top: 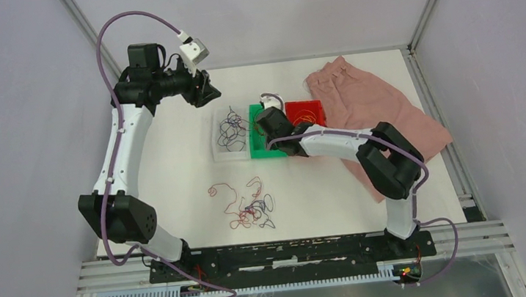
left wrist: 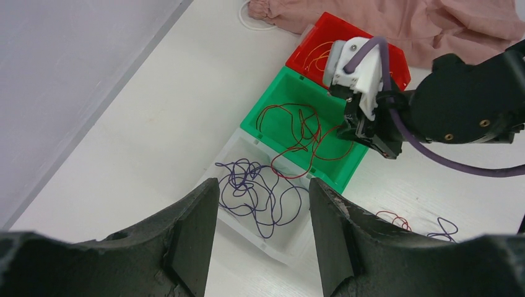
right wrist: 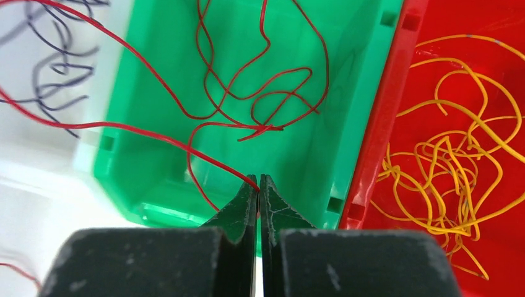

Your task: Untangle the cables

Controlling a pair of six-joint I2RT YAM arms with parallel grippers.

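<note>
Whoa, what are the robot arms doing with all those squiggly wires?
They are sorting them by color. The right arm has its jaws pinched shut on a red cable over the green bin. Purple ones lie in the clear bin, yellow ones in the red bin. The left arm hovers above, jaws open. A tangle lies on the table.

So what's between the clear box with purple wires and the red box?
The green bin holding red wires sits between them; the left wrist view shows it.
</note>
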